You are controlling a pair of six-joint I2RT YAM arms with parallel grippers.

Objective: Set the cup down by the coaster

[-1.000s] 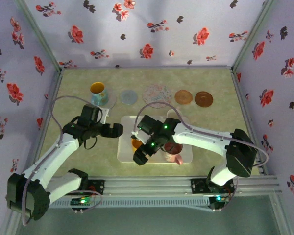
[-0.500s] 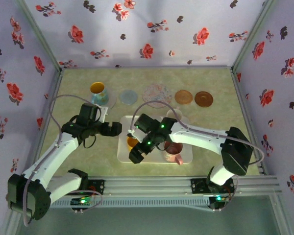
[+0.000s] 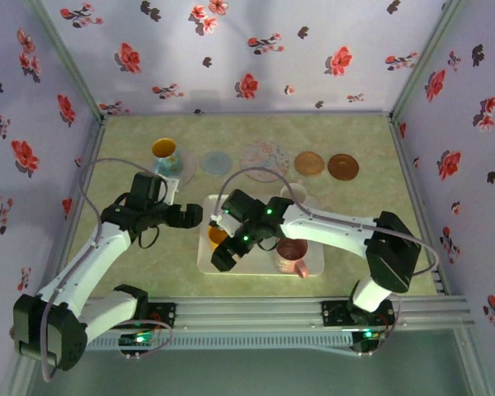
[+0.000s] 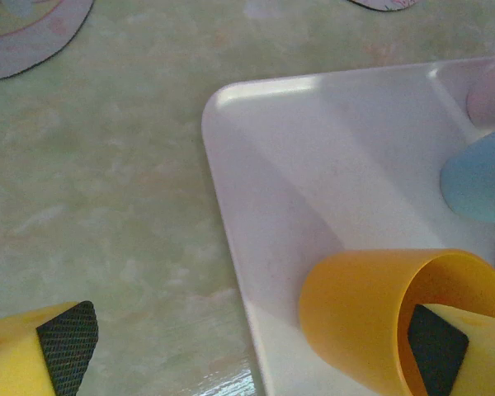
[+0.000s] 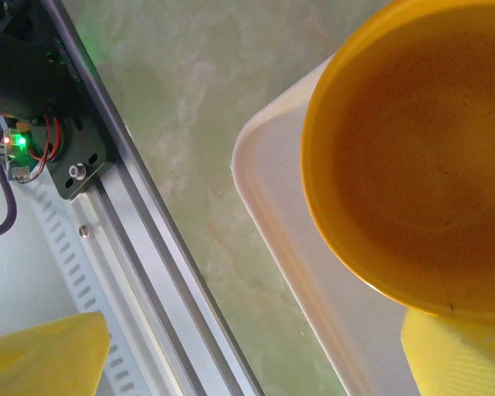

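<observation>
Both pairs of jaws stand wide apart with nothing between them. The right arm (image 3: 330,224) hangs its jaws over the left edge of the white tray (image 3: 256,266). One finger (image 5: 458,359) is just beside the rim of the orange cup (image 5: 412,157), which sits on the tray there, toward the near corner. The left arm (image 3: 107,243) holds its jaws at the same edge. Beyond the tray, a row of coasters (image 3: 217,162) lies on the marbled pale-green table (image 3: 355,140), enclosed by pale walls (image 3: 231,58) printed with red flowers.

Orange cup (image 4: 371,318) on wht tray (image 4: 313,165), jaws wide apart, 1 pad (image 4: 436,346) at cup rim
</observation>
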